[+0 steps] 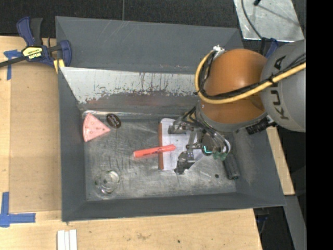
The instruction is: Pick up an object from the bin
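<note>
Evidently poised at white booklet's (170, 134) right edge, beside red stick (153, 151) lying across it, likely for a grasp; could not tell pincer (183, 164) apart or together.

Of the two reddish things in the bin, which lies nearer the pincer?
The slim red stick mid-bin, its end close beside the pincer; the pink triangle lies far off at the view's left.
</note>
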### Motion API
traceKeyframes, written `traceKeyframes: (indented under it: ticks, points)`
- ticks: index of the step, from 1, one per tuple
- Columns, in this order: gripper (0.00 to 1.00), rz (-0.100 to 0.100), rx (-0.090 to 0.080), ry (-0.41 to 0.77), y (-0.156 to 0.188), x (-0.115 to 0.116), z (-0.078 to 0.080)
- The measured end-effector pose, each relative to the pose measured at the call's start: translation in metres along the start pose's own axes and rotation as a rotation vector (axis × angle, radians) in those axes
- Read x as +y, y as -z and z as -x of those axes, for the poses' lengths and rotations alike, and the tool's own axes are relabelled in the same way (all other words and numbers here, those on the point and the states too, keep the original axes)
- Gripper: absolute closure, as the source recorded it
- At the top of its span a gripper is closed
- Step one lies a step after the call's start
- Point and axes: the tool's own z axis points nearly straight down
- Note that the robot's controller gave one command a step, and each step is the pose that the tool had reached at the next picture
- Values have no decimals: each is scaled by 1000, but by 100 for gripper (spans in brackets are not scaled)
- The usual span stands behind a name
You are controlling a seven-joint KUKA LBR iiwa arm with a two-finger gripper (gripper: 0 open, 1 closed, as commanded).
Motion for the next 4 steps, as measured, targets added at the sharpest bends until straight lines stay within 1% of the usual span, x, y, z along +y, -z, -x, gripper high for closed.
traceKeyframes:
  ticks: [1, 2, 3, 4]
  points:
    - [0, 1, -9, -1, 4, 0, 2]
    - [0, 0, -15, 56, -37, -3, 6]
    - [0, -1, -13, 167, -90, -3, 14]
    - [100, 3, -26, 341, -124, 8, 51]
